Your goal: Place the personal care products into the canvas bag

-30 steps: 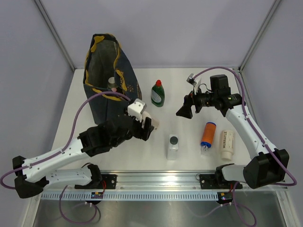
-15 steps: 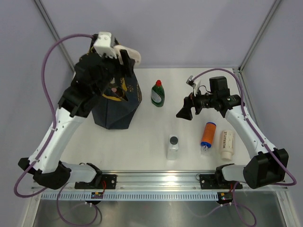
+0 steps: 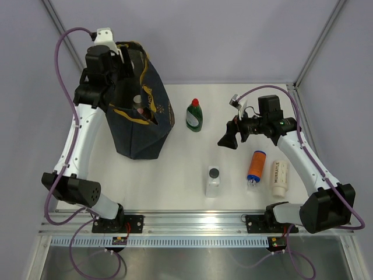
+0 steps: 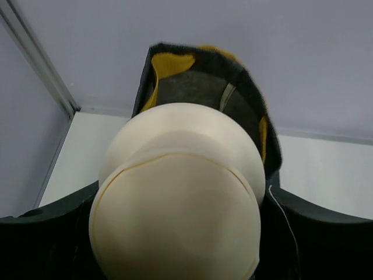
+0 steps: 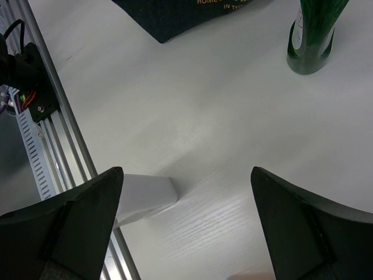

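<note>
Above the canvas bag rim, left end effector grips a cream bottle; right end effector hangs spread above table.

We see a white table from above, its matt top lit softly and evenly, with only faint shadows. Plain pale lilac-grey panels close it in: a back wall, a left wall and a right wall. Two slim metal posts rise at the far corners, where the walls meet. Along the near edge runs a silver rail, and below it lies a brushed grey metal surface.
</note>
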### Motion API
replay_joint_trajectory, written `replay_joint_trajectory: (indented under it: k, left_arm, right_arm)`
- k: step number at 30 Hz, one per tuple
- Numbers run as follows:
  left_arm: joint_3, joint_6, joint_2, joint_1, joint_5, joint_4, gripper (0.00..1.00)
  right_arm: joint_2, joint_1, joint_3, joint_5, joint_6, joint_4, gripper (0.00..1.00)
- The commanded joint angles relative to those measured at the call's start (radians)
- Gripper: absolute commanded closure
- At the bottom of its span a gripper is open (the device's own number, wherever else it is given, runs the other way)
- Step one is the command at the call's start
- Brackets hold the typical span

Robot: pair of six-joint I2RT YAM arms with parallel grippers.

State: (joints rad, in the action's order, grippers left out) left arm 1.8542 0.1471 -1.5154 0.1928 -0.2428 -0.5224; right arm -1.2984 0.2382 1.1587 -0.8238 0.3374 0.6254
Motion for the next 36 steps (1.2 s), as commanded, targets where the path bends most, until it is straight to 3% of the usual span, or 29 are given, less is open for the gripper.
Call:
replay_joint_trajectory:
  k: [1,8,11,12,13,15,16,18,20,27,36]
  left_arm:
    - [-0.030,-0.046,-0.011,-0.026,-0.012,0.174,1.00]
    - [-0.052,-0.093,-0.162,-0.029,-0.018,0.205,1.00]
    - [-0.026,-0.078,-0.230,-0.033,0.005,0.190,0.92]
    - [-0.023,-0.072,-0.244,-0.035,0.013,0.179,0.85]
    - [-0.020,-0.061,-0.253,-0.038,0.016,0.174,0.62]
    - [-0.027,-0.021,-0.270,-0.046,0.045,0.167,0.44]
    - [-0.035,-0.009,-0.272,-0.050,0.054,0.164,0.31]
    - [-0.039,0.022,-0.266,-0.052,0.080,0.159,0.20]
    - [-0.036,0.045,-0.255,-0.053,0.114,0.148,0.01]
    - [-0.015,0.065,-0.138,-0.056,0.204,0.128,0.01]
    - [-0.105,0.094,0.116,-0.058,0.276,0.113,0.01]
  right_arm:
    - [0.008,-0.010,0.012,0.006,0.029,-0.003,0.00]
    - [-0.067,-0.010,0.065,-0.024,0.072,0.055,0.01]
    - [-0.140,-0.010,0.128,-0.035,0.113,0.131,0.01]
    - [-0.171,-0.010,0.150,-0.023,0.114,0.131,0.01]
    - [-0.182,-0.010,0.153,-0.014,0.106,0.117,0.01]
    - [-0.211,-0.008,0.157,0.006,0.098,0.056,0.00]
    - [-0.223,-0.007,0.159,0.012,0.098,0.036,0.01]
    - [-0.266,-0.001,0.165,0.043,0.089,-0.050,0.01]
    - [-0.301,0.010,0.176,0.092,0.068,-0.110,0.01]
    - [-0.450,0.101,0.245,0.313,-0.011,-0.390,0.00]
    - [-0.565,0.130,0.306,0.268,-0.127,-0.581,0.00]
